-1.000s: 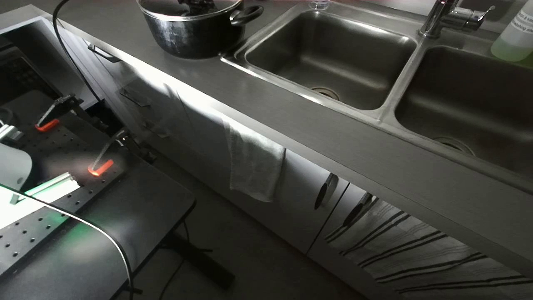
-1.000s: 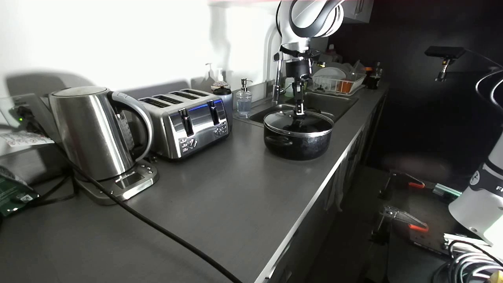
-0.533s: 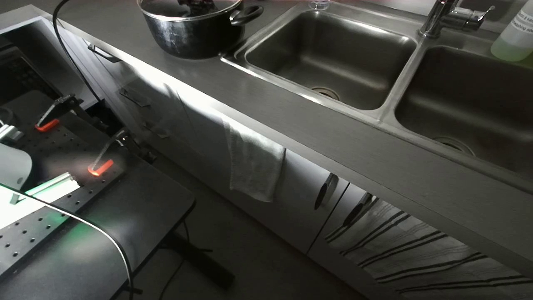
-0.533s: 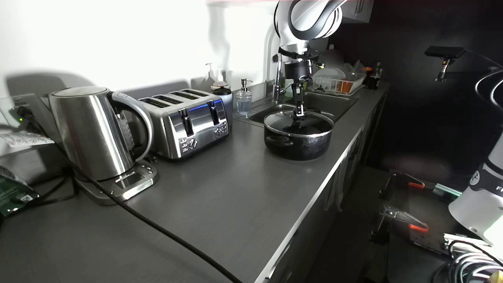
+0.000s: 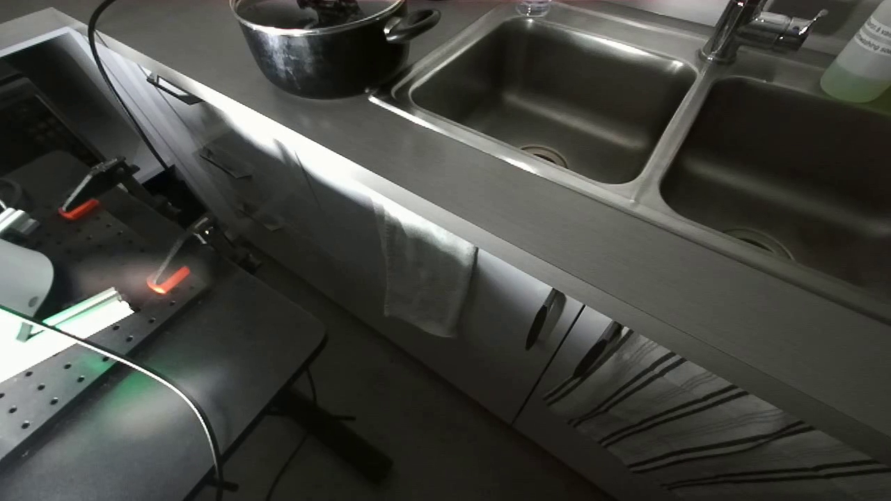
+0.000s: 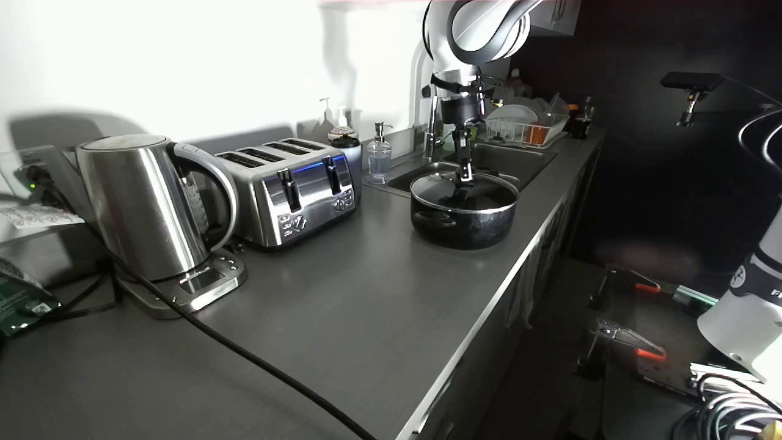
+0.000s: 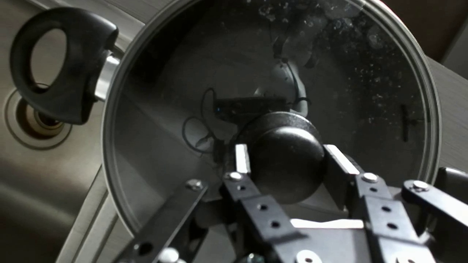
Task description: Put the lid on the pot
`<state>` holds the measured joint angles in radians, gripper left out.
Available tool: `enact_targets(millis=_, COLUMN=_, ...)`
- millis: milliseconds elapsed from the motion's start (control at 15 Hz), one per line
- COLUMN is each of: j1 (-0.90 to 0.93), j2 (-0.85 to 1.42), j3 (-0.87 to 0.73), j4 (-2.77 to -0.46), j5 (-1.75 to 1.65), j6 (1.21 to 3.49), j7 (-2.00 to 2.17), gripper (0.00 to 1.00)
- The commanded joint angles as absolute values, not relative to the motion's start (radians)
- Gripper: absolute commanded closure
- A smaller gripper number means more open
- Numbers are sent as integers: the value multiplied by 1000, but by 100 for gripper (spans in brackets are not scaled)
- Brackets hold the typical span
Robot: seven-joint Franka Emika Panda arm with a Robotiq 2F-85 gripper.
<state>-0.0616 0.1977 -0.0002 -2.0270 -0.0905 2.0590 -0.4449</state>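
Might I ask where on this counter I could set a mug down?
The widest bare countertop lies between the electric kettle, toaster, pot and front edge; a black cable crosses its kettle end. A narrower strip runs between sink and front edge. It's crowded along the wall and over the pot, where the jaws flank the lid knob.

Lid (image 7: 270, 84): round, dark, reflective disc; shiny metal rim; black rounded knob (image 7: 287, 160) at centre; pale specks on surface. Pose: level, seated on pot (image 6: 462, 227), covering mouth, edges aligned. Pot: round, dark grey metal body; black loop handles (image 7: 86, 54) on opposite sides. Pose: upright on countertop (image 6: 366, 293), just beside sink (image 5: 675, 132); one handle pointing toward sink, opposite handle partly visible in wrist view.
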Motion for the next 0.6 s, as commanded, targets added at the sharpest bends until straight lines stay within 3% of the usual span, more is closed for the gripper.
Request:
enact_targets(millis=0, j1=-53, j2=182, j3=6, j4=-2033, j5=-96, j6=2046, j7=-439, gripper=16)
enact_targets(millis=200, j1=-49, j2=127, j3=17, j4=-2076, j5=-93, j6=2073, j7=-459, gripper=1)
enact_targets(millis=533, j1=-32, j2=1, j3=28, j4=-2174, j5=-97, j6=2103, j7=-505, gripper=0)
